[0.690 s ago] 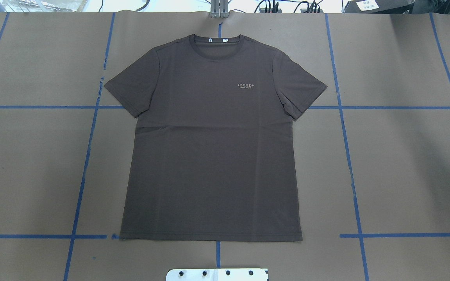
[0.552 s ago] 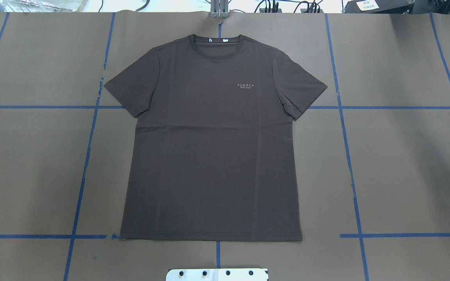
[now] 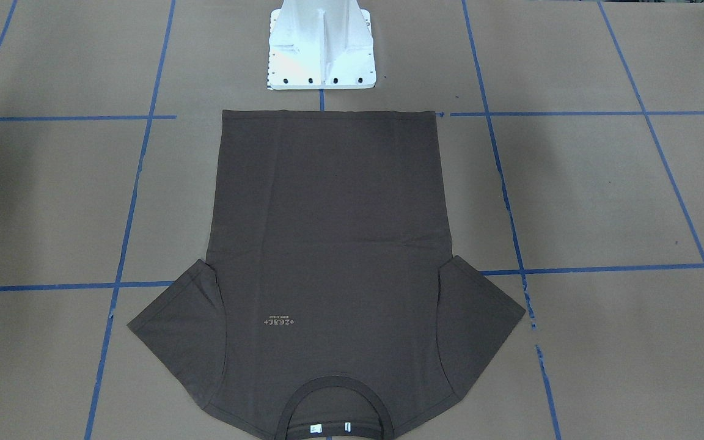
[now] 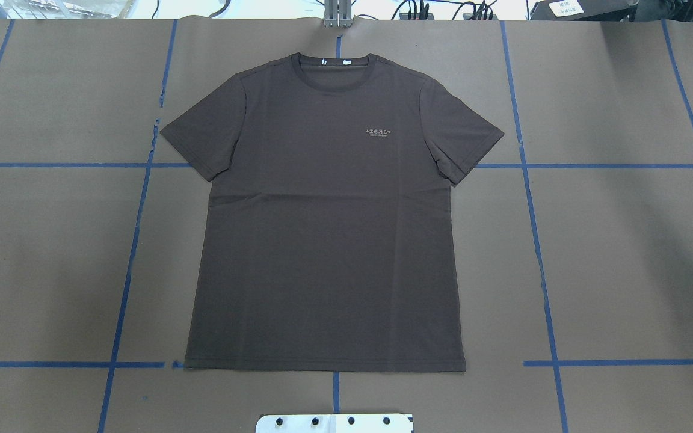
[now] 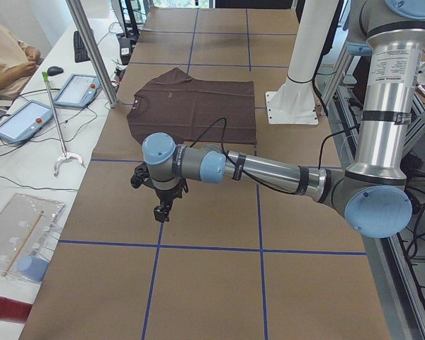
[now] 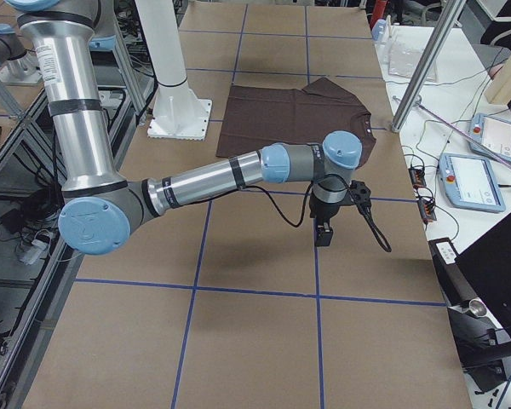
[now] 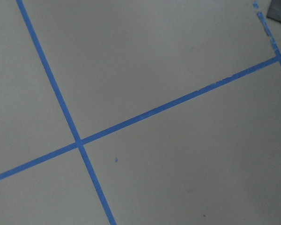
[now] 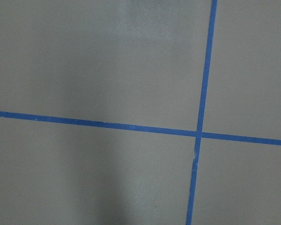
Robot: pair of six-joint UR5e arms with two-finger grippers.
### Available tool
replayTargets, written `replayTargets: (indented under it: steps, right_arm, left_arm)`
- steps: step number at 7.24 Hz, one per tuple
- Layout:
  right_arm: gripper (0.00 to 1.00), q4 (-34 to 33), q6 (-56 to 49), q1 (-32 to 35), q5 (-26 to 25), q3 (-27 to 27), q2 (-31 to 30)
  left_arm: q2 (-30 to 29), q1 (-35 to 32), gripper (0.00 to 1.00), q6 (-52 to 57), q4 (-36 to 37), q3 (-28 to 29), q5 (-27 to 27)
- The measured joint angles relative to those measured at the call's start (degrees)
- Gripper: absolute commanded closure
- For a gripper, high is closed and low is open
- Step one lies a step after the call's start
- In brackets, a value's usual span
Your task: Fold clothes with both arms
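Dark brown T-shirt (image 4: 322,240), flat, logo-side up

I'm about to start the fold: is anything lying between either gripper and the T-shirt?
Nothing visible. Only bare brown paper with blue tape lines lies between the left gripper, the right gripper and the flat T-shirt.

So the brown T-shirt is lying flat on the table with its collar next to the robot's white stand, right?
Not quite. The T-shirt lies flat on the table, but its collar is at the end far from the white stand; the bottom hem is the end next to it. The exterior front-facing view shows this.
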Motion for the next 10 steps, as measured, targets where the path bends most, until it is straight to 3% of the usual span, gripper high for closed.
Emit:
replayTargets:
  steps: [2,3,5,7,10]
  right_arm:
    - [0.00,2.96,3.19,-3.51,5.11,0.09,-0.78]
    - [0.00,8.07,8.99,-7.33,6.02,-0.13,-0.94]
    - [0.00,25.50,24.84,-15.49,5.69,-2.71,-1.40]
    - [0.01,37.35,39.98,-21.46,0.09,-5.00,-1.09]
    - [0.06,49.70,61.19,-28.45,-9.55,-14.07,7.00]
  left_arm:
    - [-3.28,-0.04,0.00,-3.25,-0.13,3.28,-1.31]
    - [-3.77,-0.07,0.00,-3.72,-1.82,3.51,-3.04]
    - [-2.86,-0.18,0.00,-3.94,-9.96,5.01,-5.38]
    - [-0.53,-0.22,0.00,-5.33,-19.79,7.21,-6.32]
    - [1.71,-0.23,0.00,-7.75,-23.88,6.58,-9.66]
